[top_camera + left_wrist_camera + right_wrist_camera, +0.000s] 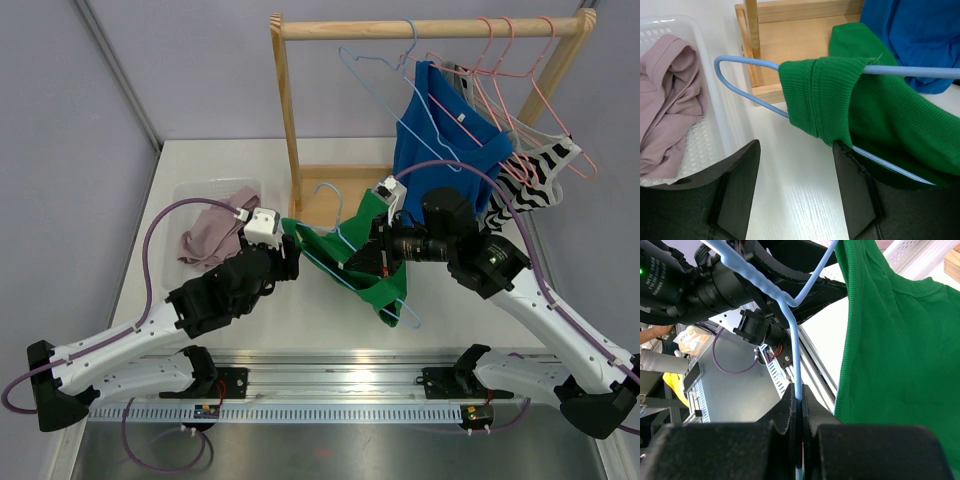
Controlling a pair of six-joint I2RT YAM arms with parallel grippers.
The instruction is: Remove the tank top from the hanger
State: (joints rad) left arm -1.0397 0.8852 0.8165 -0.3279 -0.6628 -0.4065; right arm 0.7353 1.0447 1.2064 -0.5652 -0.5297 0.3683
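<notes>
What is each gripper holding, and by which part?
The right gripper pinches the blue hanger by a straight stretch of its wire. The left gripper is open, holding nothing.

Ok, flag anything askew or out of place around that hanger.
The green tank top sits lopsided on the blue hanger: one strap is bunched up near the hanger's end, the rest sagging below the wire. The hanger itself is off the wooden rack, tilted, pinched in the right tool.
</notes>
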